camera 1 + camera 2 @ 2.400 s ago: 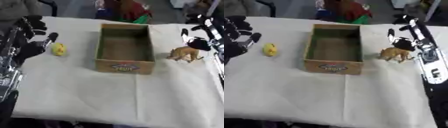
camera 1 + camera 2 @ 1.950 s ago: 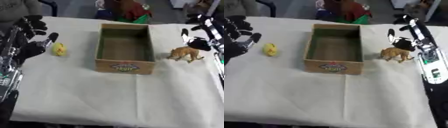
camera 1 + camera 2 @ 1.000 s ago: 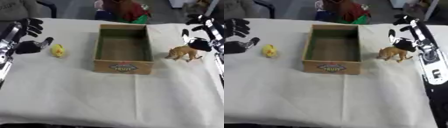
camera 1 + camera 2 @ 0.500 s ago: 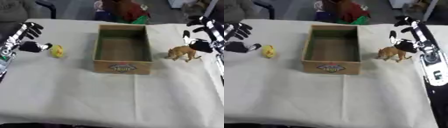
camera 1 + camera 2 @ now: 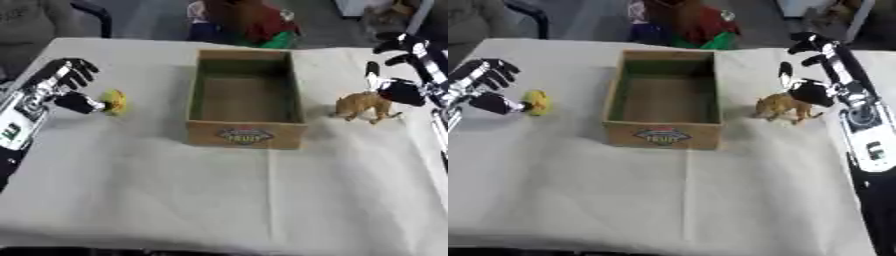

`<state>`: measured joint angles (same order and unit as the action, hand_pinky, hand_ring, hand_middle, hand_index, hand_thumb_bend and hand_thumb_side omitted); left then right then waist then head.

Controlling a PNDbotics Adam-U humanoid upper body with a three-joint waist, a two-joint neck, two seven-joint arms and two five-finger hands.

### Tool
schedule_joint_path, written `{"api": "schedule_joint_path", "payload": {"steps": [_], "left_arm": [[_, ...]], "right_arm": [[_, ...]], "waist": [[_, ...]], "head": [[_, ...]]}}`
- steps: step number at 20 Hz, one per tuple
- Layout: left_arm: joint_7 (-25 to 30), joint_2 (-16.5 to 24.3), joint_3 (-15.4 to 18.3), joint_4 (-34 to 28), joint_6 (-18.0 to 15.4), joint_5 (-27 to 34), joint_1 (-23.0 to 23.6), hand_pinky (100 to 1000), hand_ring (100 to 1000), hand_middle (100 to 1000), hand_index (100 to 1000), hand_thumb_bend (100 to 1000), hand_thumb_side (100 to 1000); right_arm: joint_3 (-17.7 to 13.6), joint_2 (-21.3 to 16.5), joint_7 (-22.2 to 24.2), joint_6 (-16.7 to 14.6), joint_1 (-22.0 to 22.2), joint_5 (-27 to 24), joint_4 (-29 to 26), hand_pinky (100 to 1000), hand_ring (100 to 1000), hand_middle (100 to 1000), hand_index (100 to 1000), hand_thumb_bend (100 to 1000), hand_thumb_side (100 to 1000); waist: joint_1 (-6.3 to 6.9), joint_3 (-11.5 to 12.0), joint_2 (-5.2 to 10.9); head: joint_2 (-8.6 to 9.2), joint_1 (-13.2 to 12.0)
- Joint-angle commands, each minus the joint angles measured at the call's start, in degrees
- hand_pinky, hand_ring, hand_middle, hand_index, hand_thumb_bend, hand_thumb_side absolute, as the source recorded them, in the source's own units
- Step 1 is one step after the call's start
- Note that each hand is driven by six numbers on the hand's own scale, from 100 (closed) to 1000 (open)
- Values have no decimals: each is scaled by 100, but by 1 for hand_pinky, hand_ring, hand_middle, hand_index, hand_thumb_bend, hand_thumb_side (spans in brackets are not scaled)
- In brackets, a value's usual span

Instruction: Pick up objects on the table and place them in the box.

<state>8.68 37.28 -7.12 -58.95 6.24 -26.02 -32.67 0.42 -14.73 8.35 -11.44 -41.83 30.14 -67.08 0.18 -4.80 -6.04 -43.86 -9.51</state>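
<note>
An open cardboard box (image 5: 248, 95) stands in the middle of the white-clothed table, with nothing inside. A small yellow toy (image 5: 114, 101) lies to its left. My left hand (image 5: 61, 85) is just left of the toy, fingers spread, thumb tip at or almost at the toy. A tan toy animal (image 5: 365, 105) stands upright to the right of the box. My right hand (image 5: 814, 75) hovers behind and to the right of it, open, with the thumb close to the animal's back.
The white cloth (image 5: 227, 195) covers the whole table, with wide bare cloth in front of the box. Red and green items (image 5: 254, 25) sit beyond the far edge, near a chair (image 5: 92, 15).
My left hand has moved down and in toward the yellow toy, its thumb now beside it. The right hand has barely shifted by the toy animal. The box and both toys stayed in place.
</note>
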Motion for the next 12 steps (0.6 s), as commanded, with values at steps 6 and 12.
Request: {"api": "schedule_joint_path", "payload": {"steps": [6,12], "left_arm": [[-216,-181,82,357,18,-301,-250,666,633,596,766,638,100],[-429,-300,100,543,46,-419,-367,648,601,544,720,567,100]], "right_arm": [[4,-29,6,-19,-98,-39,-47,716,842,671,878,100,100],[7,-15,13,-23,-103,-52,-39,716,842,671,878,100,100]], "waist": [[-12,-32,83],[-16,-68,78]], "head": [[-26,-36],[-26,-58]]}}
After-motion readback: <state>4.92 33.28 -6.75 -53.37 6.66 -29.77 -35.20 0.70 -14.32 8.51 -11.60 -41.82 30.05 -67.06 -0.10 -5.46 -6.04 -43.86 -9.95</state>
